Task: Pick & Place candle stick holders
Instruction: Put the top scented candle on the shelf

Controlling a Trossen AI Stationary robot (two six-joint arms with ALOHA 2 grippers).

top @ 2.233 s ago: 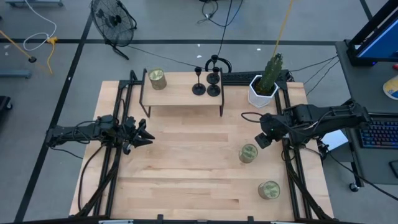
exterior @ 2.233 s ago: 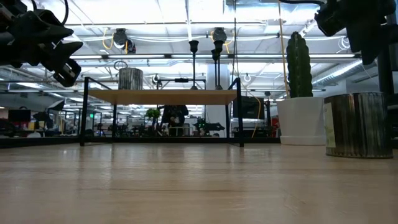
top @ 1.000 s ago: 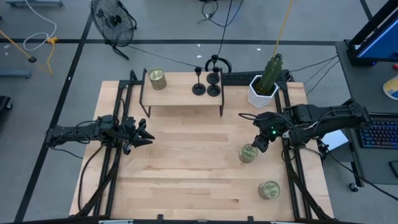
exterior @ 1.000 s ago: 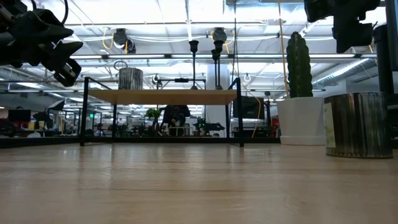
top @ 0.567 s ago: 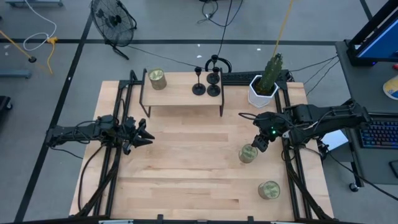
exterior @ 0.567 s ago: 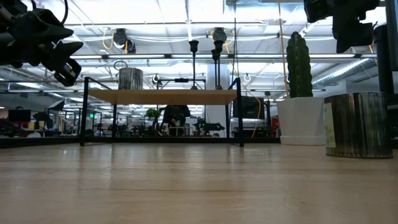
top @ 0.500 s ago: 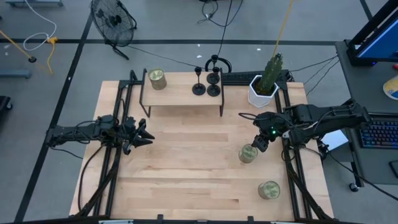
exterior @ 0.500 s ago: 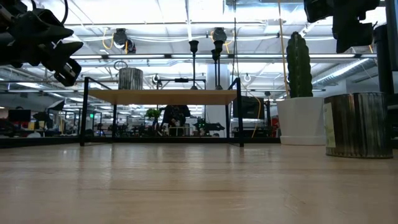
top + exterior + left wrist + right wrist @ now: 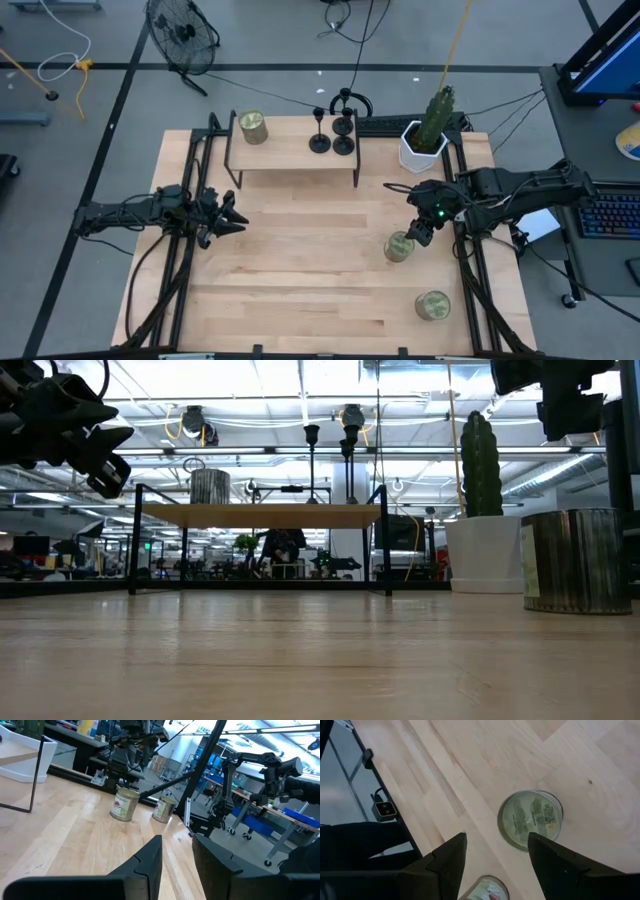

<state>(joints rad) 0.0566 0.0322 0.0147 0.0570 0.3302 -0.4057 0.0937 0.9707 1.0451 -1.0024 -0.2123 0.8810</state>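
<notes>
Three black candle stick holders [image 9: 333, 138] stand on their round bases on the wooden shelf [image 9: 290, 150] at the table's far side. They also show in the low view [image 9: 345, 455]. My right gripper [image 9: 413, 236] hangs open above a green-lidded jar [image 9: 400, 247], fingers pointing down. In the right wrist view the gripper [image 9: 496, 847] frames the jar [image 9: 530, 820] without touching it. My left gripper [image 9: 236, 216] is open and empty over the table's left side; its own view [image 9: 177, 847] shows its parted fingers.
A second jar [image 9: 432, 305] stands near the table's front right. A third jar [image 9: 252, 127] stands on the shelf's left end. A cactus in a white pot [image 9: 425, 140] stands at the far right. Bare wood [image 9: 300, 270] lies between the arms.
My right gripper moved a little toward the table's left and near edges, over the green-lidded jar, and has kept still there for the last second. The left arm and the candle stick holders have not moved.
</notes>
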